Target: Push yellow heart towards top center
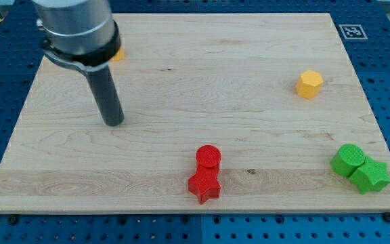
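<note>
Yellow heart point(117, 53) sits behind my arm's collar.

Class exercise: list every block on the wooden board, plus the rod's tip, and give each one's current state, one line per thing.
Yellow block behind the arm's collar: mostly hidden, shape unclear.
Yellow hexagonal block: alone, view's right.
Red cylinder block: touching the red star.
Red star block: near board's bottom edge.
Green cylinder block: touching the green star.
Green star block: bottom right.
My tip: touching no block.
</note>
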